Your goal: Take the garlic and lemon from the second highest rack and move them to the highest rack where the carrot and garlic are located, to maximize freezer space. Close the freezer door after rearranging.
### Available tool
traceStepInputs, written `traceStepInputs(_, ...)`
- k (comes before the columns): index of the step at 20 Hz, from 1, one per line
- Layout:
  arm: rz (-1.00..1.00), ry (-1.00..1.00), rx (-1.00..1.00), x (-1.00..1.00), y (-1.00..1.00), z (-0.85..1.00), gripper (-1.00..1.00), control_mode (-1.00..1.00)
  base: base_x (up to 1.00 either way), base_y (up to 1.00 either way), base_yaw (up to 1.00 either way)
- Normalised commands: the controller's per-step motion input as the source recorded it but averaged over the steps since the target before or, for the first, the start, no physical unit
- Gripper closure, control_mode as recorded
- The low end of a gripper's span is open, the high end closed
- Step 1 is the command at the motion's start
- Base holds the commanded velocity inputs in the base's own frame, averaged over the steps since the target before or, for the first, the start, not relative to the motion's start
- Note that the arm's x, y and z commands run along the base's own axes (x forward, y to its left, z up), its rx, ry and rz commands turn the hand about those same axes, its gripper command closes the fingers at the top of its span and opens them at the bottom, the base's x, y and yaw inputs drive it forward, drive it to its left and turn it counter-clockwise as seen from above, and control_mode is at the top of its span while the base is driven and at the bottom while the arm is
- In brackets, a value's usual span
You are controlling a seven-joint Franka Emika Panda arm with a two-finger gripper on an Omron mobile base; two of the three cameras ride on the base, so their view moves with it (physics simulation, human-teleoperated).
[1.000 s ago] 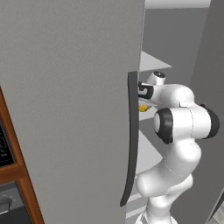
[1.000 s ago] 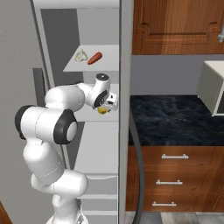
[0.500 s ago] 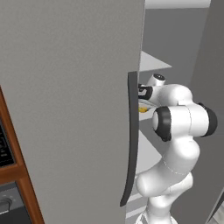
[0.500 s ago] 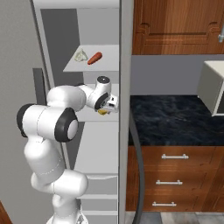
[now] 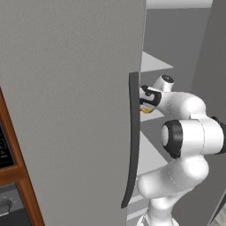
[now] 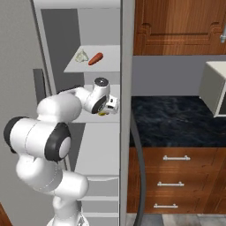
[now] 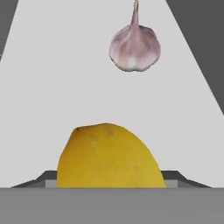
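freezer (image 6: pixel 81 26): I see it open, arm reaching inside
top rack (image 6: pixel 106 66): carrot (image 6: pixel 95 58) and a garlic (image 6: pixel 81 56) on it
second rack (image 7: pixel 52 87): lemon (image 7: pixel 109 157) between my gripper (image 6: pixel 110 107) fingers, touching close; second garlic (image 7: pixel 134 46) lies beyond it
gripper state: can't tell, fingers hidden
lemon axis: roughly round, no preferred grip direction, I judge

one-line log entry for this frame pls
phase: lemon between fingers, drawing back | gripper: at lemon on second rack, grasp unclear | garlic: same rack, apart from lemon | top rack: carrot, garlic | door: open
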Motion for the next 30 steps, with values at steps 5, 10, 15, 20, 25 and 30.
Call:
traceStepInputs(5,-0.07,-0.23,0.00,-0.72,0.16,0.56,1.00,-1.00,0.00,0.00,0.00)
traceStepInputs(10,-0.03,-0.19,0.00,-0.59,0.09,0.73,1.00,-1.00,0.00,0.00,0.00)
traceStepInputs(15,-0.21,-0.10,0.03,-0.50,0.00,0.95,1.00,-1.00,0.00,0.00,0.00)
traceStepInputs(20,-0.24,-0.14,0.13,-0.28,0.00,1.00,1.00,-1.00,0.00,0.00,0.00)
traceStepInputs(25,-0.13,-0.34,0.15,-0.07,-0.02,1.00,1.00,-1.00,0.00,0.00,0.00)
traceStepInputs(30,-0.04,-0.13,0.16,0.08,-0.05,0.85,1.00,-1.00,0.00,0.00,0.00)
